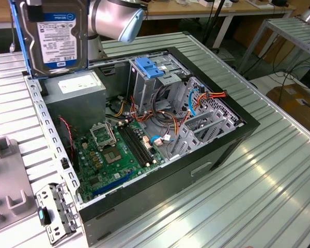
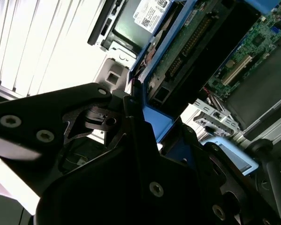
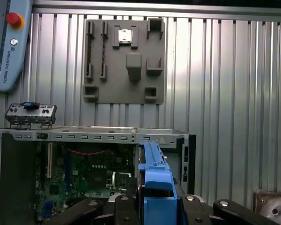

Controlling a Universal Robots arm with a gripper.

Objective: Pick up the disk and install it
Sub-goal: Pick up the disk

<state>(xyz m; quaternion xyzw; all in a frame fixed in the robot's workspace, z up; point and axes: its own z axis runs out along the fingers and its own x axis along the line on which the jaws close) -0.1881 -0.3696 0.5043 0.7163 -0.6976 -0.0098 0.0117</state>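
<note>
Pick-up done: the gripper (image 3: 154,200) is clamped on the blue side rails of the disk (image 1: 59,36), holding it upright above the far corner of the open computer case (image 1: 160,194), at the exterior view's left. Installation is not yet done, and the disk is well apart from the drive cage (image 1: 144,93).

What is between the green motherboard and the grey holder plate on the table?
In the exterior view, the case's perforated metal wall stands between the motherboard and the grey holder plate.
</note>
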